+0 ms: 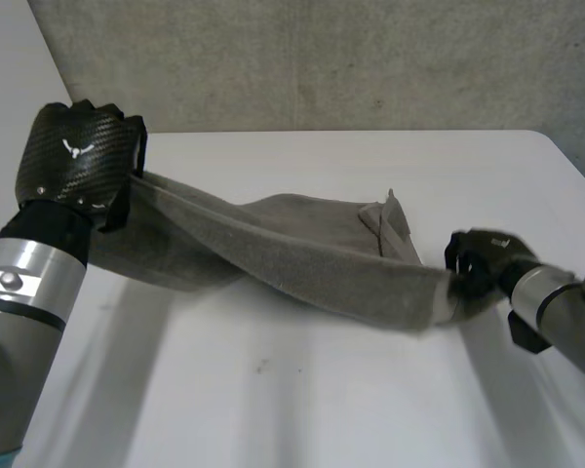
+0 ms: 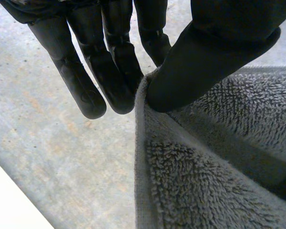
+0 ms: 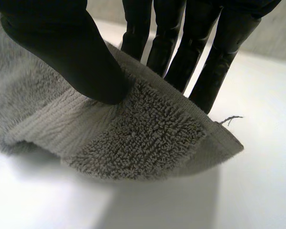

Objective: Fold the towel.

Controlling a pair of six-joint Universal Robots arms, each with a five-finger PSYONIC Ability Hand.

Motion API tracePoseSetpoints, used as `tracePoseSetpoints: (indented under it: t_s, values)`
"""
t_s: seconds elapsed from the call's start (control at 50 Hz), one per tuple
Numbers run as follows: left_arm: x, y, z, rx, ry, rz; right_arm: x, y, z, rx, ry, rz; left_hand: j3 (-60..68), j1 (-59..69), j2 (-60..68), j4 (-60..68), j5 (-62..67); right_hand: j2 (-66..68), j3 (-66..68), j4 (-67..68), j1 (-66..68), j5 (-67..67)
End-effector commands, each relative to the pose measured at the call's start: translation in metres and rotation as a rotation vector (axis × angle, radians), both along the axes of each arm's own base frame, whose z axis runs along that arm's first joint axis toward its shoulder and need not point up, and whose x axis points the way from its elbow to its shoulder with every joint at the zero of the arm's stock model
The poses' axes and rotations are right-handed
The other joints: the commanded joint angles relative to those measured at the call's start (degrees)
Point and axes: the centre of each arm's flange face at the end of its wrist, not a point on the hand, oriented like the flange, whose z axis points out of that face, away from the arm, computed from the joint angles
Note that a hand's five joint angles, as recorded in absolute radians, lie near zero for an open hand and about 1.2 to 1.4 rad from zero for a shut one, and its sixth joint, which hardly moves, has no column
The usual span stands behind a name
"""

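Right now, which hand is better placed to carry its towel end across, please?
Probably the left hand: it pinches the grey towel raised high, while the right hand pinches a corner low by the white table.

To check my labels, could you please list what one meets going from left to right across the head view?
left hand, pinching one end of the towel → towel, stretched above the table → right hand, pinching the other end

left hand: thumb pinches towel edge against straight fingers | towel: grey terry (looped pile), spreading away under the palm | behind: mottled grey surface
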Motion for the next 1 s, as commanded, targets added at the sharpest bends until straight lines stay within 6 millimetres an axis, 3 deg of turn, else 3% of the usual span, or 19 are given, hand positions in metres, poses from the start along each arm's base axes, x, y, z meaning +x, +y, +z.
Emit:
tracePoseSetpoints:
  t_s: [0.02,0.04,0.06,0.12,0.24,0.36,0.46,0.56,0.62,0.66,0.76,0.8,0.84,0.86,0.88,0.9,0.94,0.96,1.0]
  values:
    - [0.002,-0.009,0.033,-0.081,0.033,0.018,-0.016,0.002,0.105,-0.356,0.028,-0.024,10.3,11.8,10.2,10.2,10.6,12.8,12.5,12.1,24.4,14.4]
    - [0.002,-0.008,0.047,-0.106,0.043,0.018,-0.022,0.005,0.138,-0.471,0.054,-0.036,10.3,11.8,10.2,10.2,10.6,12.8,12.5,12.1,24.4,14.4]
    - [0.002,-0.008,0.048,-0.106,0.043,0.018,-0.022,0.005,0.138,-0.472,0.054,-0.036,10.3,11.8,10.2,10.2,10.6,12.8,12.5,12.1,24.4,14.4]
    - [0.003,-0.007,0.091,-0.147,0.059,0.020,-0.030,0.027,0.217,-0.705,0.174,-0.039,10.3,11.8,10.2,10.2,10.6,12.8,12.5,12.1,24.4,14.4]
    - [0.004,-0.006,0.123,-0.154,0.059,0.018,-0.028,0.037,0.247,-0.749,0.300,0.010,10.3,11.8,10.2,10.2,10.6,12.8,12.5,12.1,24.4,14.4]
    - [0.003,-0.034,0.119,-0.052,-0.001,0.004,-0.015,0.025,0.240,-0.735,0.366,0.060,10.3,11.8,10.2,10.2,10.6,12.8,12.5,12.1,24.4,14.4]
    - [-0.002,-0.068,0.090,0.059,-0.047,-0.008,0.009,0.018,0.222,-0.697,0.376,0.119,10.3,11.8,10.2,10.2,10.6,12.8,12.5,12.1,24.4,14.4]
    - [-0.012,-0.100,0.038,0.230,-0.107,-0.019,0.034,-0.008,0.169,-0.580,0.453,0.193,10.3,11.8,10.2,10.2,10.6,12.8,12.5,12.1,24.4,14.4]
    - [-0.014,-0.110,0.021,0.270,-0.118,-0.020,0.037,-0.017,0.154,-0.557,0.487,0.211,10.3,11.8,10.2,10.2,10.6,12.8,12.5,12.1,24.4,14.4]
    - [-0.018,-0.125,-0.006,0.331,-0.138,-0.021,0.045,-0.032,0.126,-0.517,0.540,0.238,10.3,11.8,10.2,10.2,10.6,12.8,12.5,12.1,24.4,14.4]
    - [-0.025,-0.149,-0.022,0.324,-0.151,-0.017,0.055,-0.062,0.115,-0.584,0.550,0.170,10.3,11.8,10.2,10.2,10.6,12.8,12.5,12.1,24.4,14.4]
    - [-0.028,-0.159,-0.013,0.268,-0.142,-0.014,0.057,-0.073,0.124,-0.648,0.546,0.122,10.3,11.8,10.2,10.2,10.6,12.8,12.5,12.1,24.4,14.4]
    - [-0.030,-0.168,0.006,0.184,-0.121,-0.008,0.058,-0.091,0.163,-0.831,0.511,-0.009,10.3,11.8,10.2,10.2,10.6,12.8,12.5,12.1,24.4,14.4]
    - [-0.032,-0.175,0.032,0.081,-0.084,0.000,0.058,-0.091,0.164,-0.832,0.511,-0.009,10.3,11.8,10.2,10.2,10.6,12.8,12.5,12.1,24.4,14.4]
    - [-0.033,-0.181,0.060,-0.037,-0.046,0.008,0.057,-0.096,0.189,-0.942,0.478,-0.077,10.3,11.8,10.2,10.2,10.6,12.8,12.5,12.1,24.4,14.4]
    - [-0.033,-0.181,0.061,-0.038,-0.046,0.008,0.057,-0.096,0.189,-0.943,0.478,-0.077,10.3,11.8,10.2,10.2,10.6,12.8,12.5,12.1,24.4,14.4]
    - [-0.032,-0.179,0.116,-0.269,0.034,0.022,0.056,-0.094,0.241,-1.170,0.398,-0.184,10.3,11.8,10.2,10.2,10.6,12.8,12.5,12.1,24.4,14.4]
    - [-0.032,-0.179,0.116,-0.270,0.034,0.022,0.056,-0.094,0.242,-1.171,0.397,-0.185,10.3,11.8,10.2,10.2,10.6,12.8,12.5,12.1,24.4,14.4]
    - [-0.024,-0.167,0.159,-0.434,0.128,0.051,0.050,-0.078,0.284,-1.347,0.327,-0.260,10.3,11.8,10.2,10.2,10.6,12.8,12.5,12.1,24.4,14.4]
